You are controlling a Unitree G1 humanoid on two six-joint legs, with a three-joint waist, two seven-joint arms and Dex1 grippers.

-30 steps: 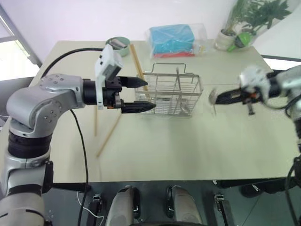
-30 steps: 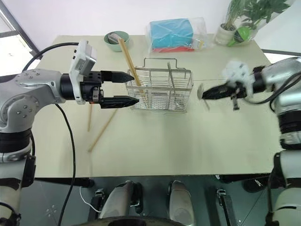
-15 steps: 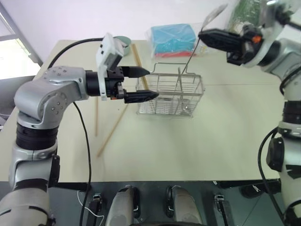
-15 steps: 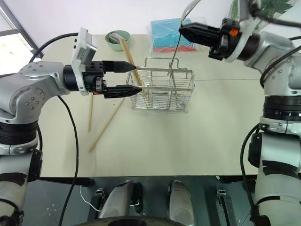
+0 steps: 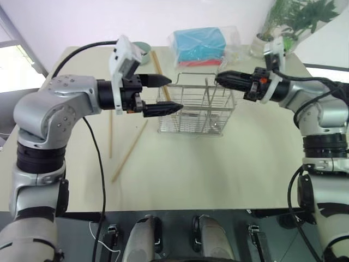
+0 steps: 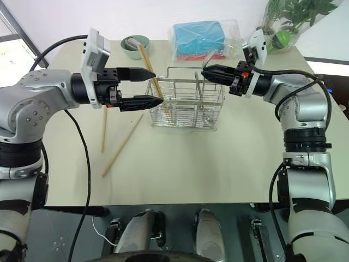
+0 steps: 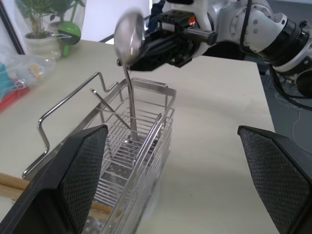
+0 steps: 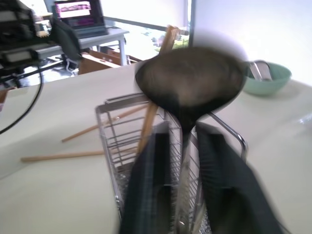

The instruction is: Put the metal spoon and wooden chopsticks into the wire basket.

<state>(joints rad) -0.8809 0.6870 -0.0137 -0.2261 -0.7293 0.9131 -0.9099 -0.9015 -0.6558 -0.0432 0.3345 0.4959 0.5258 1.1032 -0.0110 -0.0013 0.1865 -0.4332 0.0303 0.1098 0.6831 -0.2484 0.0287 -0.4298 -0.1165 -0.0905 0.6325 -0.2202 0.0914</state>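
The metal spoon [image 7: 130, 95] stands upright in the wire basket [image 6: 188, 112], with the slightly open right gripper [image 6: 206, 72] around its neck. The wooden chopsticks [image 6: 121, 146] lie at the basket's 8 o'clock, nearer the wide-open, empty left gripper [image 6: 157, 86].

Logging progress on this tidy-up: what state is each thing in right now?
metal spoon: upright in the basket, bowl up, between the right gripper's fingers.
wire basket: upright on table.
wooden chopsticks: lying on table.
left gripper: open, empty.
right gripper: partly open around spoon.
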